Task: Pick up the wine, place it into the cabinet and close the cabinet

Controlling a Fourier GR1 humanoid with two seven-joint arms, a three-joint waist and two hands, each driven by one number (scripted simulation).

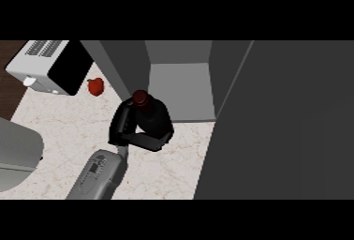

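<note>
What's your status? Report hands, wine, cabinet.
Left hand curled round wine bottle. Right hand out of view. Cabinet open just ahead. Path unobstructed.

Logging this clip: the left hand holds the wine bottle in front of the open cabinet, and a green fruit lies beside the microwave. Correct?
Not quite: in the head view the fruit beside the microwave is red. The left hand does hold the wine bottle before the open cabinet.

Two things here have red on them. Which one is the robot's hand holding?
The wine bottle with the dark red cap; the left hand curls round it before the open cabinet. The small red fruit sits alone beside the toaster oven.
</note>
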